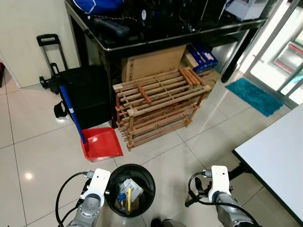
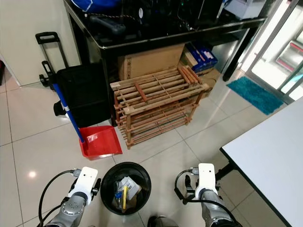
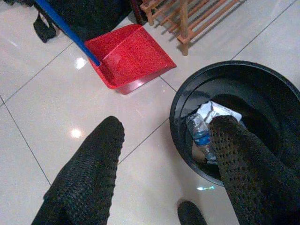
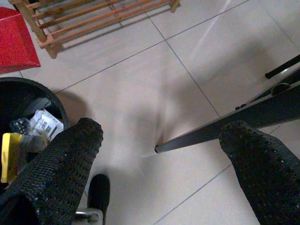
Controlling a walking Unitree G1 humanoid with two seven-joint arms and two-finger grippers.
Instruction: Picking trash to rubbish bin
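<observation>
A round black rubbish bin (image 1: 149, 181) stands on the tiled floor between my two arms. Inside it lie a plastic bottle (image 3: 201, 136), crumpled white paper (image 3: 216, 111) and a yellow item (image 4: 8, 154). My left gripper (image 3: 166, 154) hangs just left of the bin, open, one finger (image 3: 243, 159) over the rim and nothing held. On the bin's right, my right gripper (image 4: 164, 159) is open too, above the white table's black leg. Both wrists (image 1: 97, 184) (image 1: 218, 182) show at the bottom of the head views.
A red dustpan (image 1: 100, 143) with a blue handle lies beyond the bin. Behind it are a wooden slatted rack (image 1: 158, 101), a black trolley case (image 1: 83, 92) and a black desk (image 1: 180, 33). A white table (image 1: 279, 156) with a black leg (image 4: 225, 126) stands at right.
</observation>
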